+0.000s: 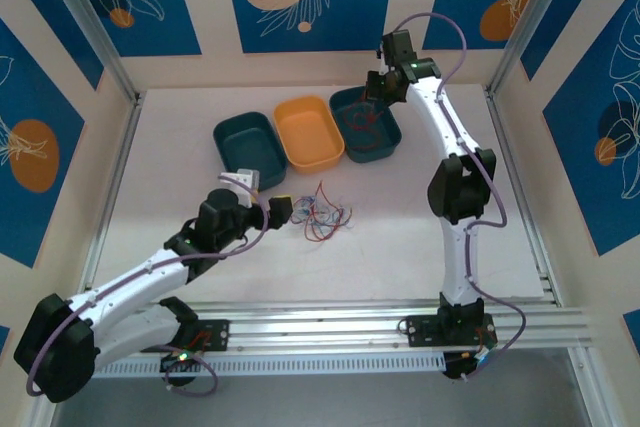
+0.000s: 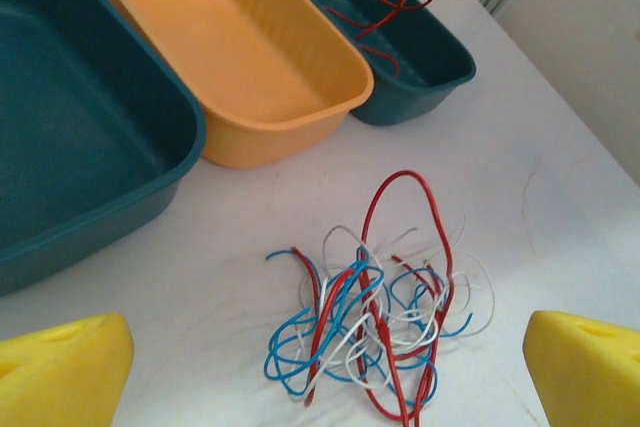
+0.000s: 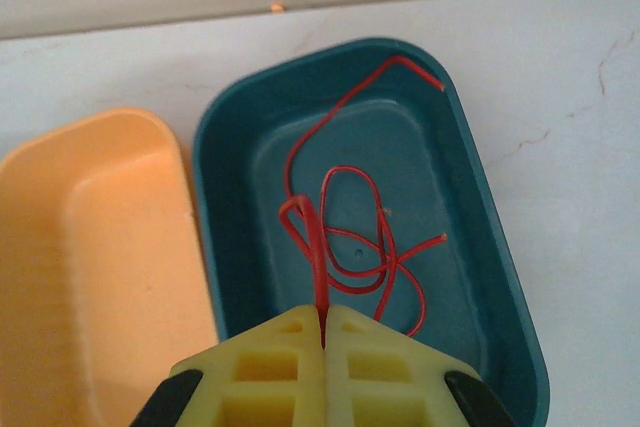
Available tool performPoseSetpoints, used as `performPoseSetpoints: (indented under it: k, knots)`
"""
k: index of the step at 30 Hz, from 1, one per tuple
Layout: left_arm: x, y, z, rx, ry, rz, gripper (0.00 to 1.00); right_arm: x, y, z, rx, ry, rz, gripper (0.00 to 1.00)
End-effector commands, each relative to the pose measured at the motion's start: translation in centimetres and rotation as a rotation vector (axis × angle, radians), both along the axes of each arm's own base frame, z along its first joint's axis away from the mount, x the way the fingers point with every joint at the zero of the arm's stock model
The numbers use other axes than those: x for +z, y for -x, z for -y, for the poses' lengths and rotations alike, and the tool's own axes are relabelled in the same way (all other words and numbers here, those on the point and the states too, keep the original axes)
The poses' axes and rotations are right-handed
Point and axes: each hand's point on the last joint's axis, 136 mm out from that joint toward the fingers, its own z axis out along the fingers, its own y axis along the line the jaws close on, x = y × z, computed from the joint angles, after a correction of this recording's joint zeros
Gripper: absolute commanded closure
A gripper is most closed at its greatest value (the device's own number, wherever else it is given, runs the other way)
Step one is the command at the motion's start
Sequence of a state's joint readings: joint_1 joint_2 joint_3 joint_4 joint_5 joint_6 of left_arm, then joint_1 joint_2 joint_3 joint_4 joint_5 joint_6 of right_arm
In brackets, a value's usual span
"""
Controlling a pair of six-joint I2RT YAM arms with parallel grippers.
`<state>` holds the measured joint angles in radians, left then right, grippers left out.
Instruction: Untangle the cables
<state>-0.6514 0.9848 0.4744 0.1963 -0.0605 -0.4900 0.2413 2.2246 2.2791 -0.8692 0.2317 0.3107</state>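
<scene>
The job is partly done, I judge. My right tool [image 3: 322, 332] is pressed together on a red wire [image 3: 318, 247], which hangs from the tips into the right teal tray [image 3: 480, 197]. More red wire lies looped on that tray's floor. The loops cross each other, so I cannot say for sure whether it is one piece or several. The orange tray [image 2: 250, 57] and the left teal tray [image 2: 80, 117] hold nothing that I can see, so by my reading no blue or white wire has been sorted yet.

Most of the work is left. The cables [image 2: 375, 337] sit on the bench [image 2: 540, 197] as one loose knot of red, blue and white, a little in front of the trays, with one tall red loop standing out toward them.

My right arm is stretched far across the bench, wrist bent down over the right teal tray. My left arm lies low and reaches in from the near left corner. The left tool [image 1: 290, 210] is spread wide and holds nothing, its tips level with the knot's near edge on either side and not touching it.
</scene>
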Motion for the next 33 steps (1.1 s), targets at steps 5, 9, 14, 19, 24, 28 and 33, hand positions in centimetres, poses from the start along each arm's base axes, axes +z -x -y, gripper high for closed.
performPoseSetpoints:
  k: [5, 9, 14, 19, 24, 28, 33]
  knots:
    - [-0.6, 0.3, -0.3, 0.001, -0.027, -0.005, 0.0, -4.8, -0.1, 0.9, -0.007, 0.009, -0.121, 1.0]
    - [-0.7, 0.3, -0.3, -0.002, -0.028, -0.011, 0.0, -7.8, 0.2, 1.3, -0.027, 0.019, -0.194, 1.0]
    - [-0.8, 0.4, -0.2, -0.006, -0.028, -0.017, 0.0, -10.6, 0.8, 1.5, -0.039, 0.01, -0.271, 1.0]
    - [-0.9, 0.4, -0.1, -0.008, -0.026, -0.023, 0.0, -12.7, 1.1, 1.5, -0.034, 0.021, -0.313, 1.0]
    - [-1.0, 0.4, -0.1, -0.004, -0.027, -0.028, 0.0, -12.6, 1.1, 1.0, -0.017, 0.01, -0.313, 0.98]
    - [-0.9, 0.3, -0.1, -0.002, -0.024, -0.026, 0.0, -11.4, 0.8, 0.8, -0.015, 0.002, -0.294, 0.85]
    - [-0.9, 0.3, -0.1, 0.0, -0.023, -0.027, 0.0, -8.6, 0.9, 0.8, -0.006, 0.002, -0.252, 0.68]
